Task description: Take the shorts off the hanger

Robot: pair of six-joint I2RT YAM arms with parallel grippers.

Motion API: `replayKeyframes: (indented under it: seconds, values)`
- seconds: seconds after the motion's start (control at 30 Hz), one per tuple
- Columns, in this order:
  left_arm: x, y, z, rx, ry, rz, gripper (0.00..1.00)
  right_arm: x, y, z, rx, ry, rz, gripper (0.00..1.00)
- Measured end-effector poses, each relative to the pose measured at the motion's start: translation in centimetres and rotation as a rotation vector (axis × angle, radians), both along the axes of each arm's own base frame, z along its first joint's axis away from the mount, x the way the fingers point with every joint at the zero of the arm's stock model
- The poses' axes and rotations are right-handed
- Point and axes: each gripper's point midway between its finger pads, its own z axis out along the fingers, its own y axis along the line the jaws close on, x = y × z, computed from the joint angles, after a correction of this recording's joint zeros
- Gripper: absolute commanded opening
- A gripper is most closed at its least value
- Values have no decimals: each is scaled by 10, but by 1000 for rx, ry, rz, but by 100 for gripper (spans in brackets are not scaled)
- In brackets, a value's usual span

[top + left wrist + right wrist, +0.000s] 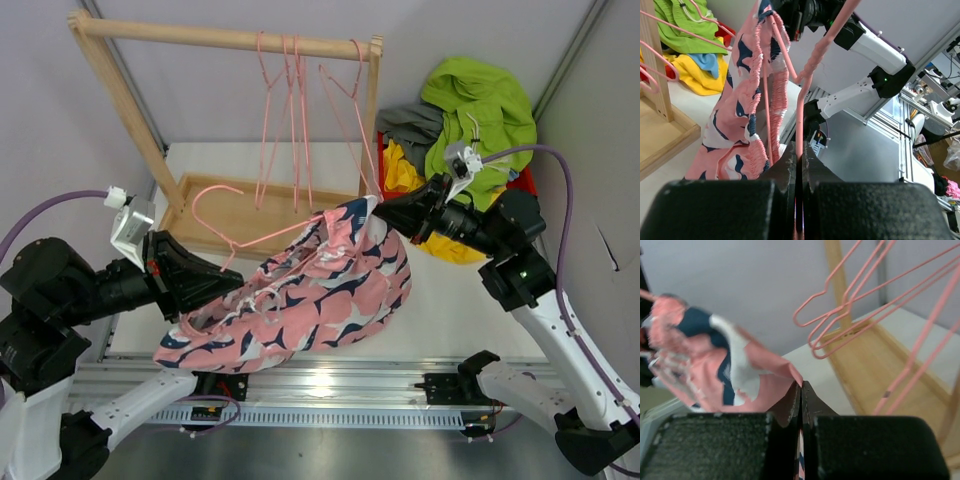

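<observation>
The pink shorts with the navy-and-white pattern (320, 290) hang stretched in the air between my two grippers, still threaded on a pink wire hanger (262, 237). My left gripper (238, 283) is shut on the hanger's wire, which also shows in the left wrist view (799, 125) beside the shorts' gathered waistband (760, 100). My right gripper (385, 212) is shut on an edge of the shorts (765, 375) at their upper right corner. The lime green (480, 105), grey (410, 120) and yellow (402, 172) shorts lie in a pile at the back right; light blue fabric (702, 62) shows in that pile.
A wooden rack (220, 38) stands at the back with several empty pink hangers (290, 110) on its rail and a wooden base tray (250, 210) below. Those hangers (850, 315) are close to my right gripper. A metal rail (320, 385) runs along the near edge.
</observation>
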Motion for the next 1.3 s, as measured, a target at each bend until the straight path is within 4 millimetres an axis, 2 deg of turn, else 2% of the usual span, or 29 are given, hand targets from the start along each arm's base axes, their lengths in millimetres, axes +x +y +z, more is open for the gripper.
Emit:
replayKeyframes:
  seconds: [0.07,0.2,0.3,0.4,0.53,0.7,0.77,0.83,0.9,0.97,1.0,1.07,1.13,1.2,1.23,1.3]
  values:
    - [-2,-1,-4,-2,3,-11,0,13,-6,7,22,-16,-81,0]
    - [-7,-3,-13,-3,26,-40,0,47,-35,31,75,-41,-280,0]
    - [-8,-3,-10,-17,17,-50,0,68,-61,55,134,-63,-436,0]
    - [-9,-4,-5,-33,-2,-55,0,79,-86,70,188,-58,-559,0]
    - [-8,-4,-3,-37,-8,-49,0,90,-106,67,216,-11,-660,0]
    - [-5,-3,4,-39,-21,-31,0,87,-111,49,217,50,-679,0]
    - [-3,-2,7,-43,-28,-22,0,80,-103,42,216,65,-639,0]
    - [-1,-3,9,-45,-31,-16,0,67,-82,33,208,77,-561,0]
    - [5,-6,10,-46,-32,-8,0,45,-44,25,182,96,-436,0]
    - [20,-12,12,-43,-29,15,0,14,4,13,121,99,-305,0]
    - [30,-16,13,-33,-20,33,0,-5,29,6,81,98,-238,0]
    - [56,-23,12,3,2,97,0,-34,63,-12,-11,85,-159,0]
    - [76,-23,15,48,12,169,0,-51,76,-23,-83,65,-126,0]
    - [97,-18,18,94,10,264,0,-50,71,-20,-114,39,-161,0]
    - [103,-11,18,110,4,312,0,-46,64,-12,-114,20,-193,0]
    - [102,6,17,130,-8,384,0,-41,46,12,-90,-18,-253,0]
